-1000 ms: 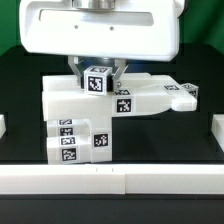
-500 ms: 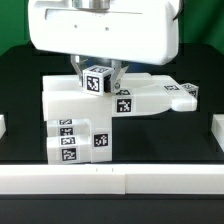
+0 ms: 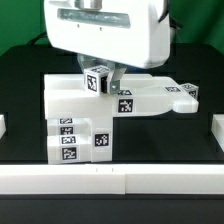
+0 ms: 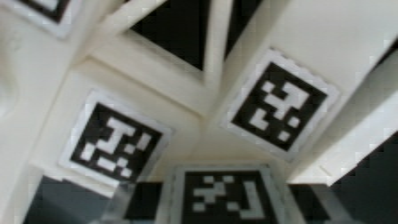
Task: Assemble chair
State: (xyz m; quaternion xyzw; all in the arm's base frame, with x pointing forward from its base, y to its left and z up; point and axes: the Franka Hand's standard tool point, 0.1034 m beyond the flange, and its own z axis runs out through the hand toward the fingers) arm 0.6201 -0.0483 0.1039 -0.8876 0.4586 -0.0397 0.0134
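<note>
Moved: the gripper [image 3: 97,71] housing looks narrower now and sits further toward the exterior view's right than a second ago. The chair [image 3: 70,100] beneath it has not budged.
Far left: a short white border piece [image 3: 3,126] pokes in at the edge of the black table [image 3: 22,95].
Stepped block: at the chair's left front sits a white stepped block [image 3: 84,142], with four tags down its left side and one on the upright to the right of the steps. It touches the slab above it.
Wide slab: a thick white wide slab [image 3: 62,97] lies flat on top of that block and runs off toward the right, with one tag on its front face near the middle.
Small cube: a tagged small cube [image 3: 97,80] stands on the slab's top, slightly tilted, right under the gripper.
Jaws: set narrow, with one dark finger on each side of the small cube and both pressed against it, so the cube is gripped.
End piece: at the slab's right end a smaller white end piece [image 3: 183,92] carries two tags and reaches out past the stepped block.
Far right: a second border piece [image 3: 216,130] stands at the table's edge.
Front: a long white rail [image 3: 110,181] crosses the whole foreground, apart from the chair.
Wrist view: very close and blurred. Three square tags [image 4: 276,100] show on white faces, with white bars [image 4: 217,40] crossing dark gaps behind them. The fingers cannot be made out here.
</note>
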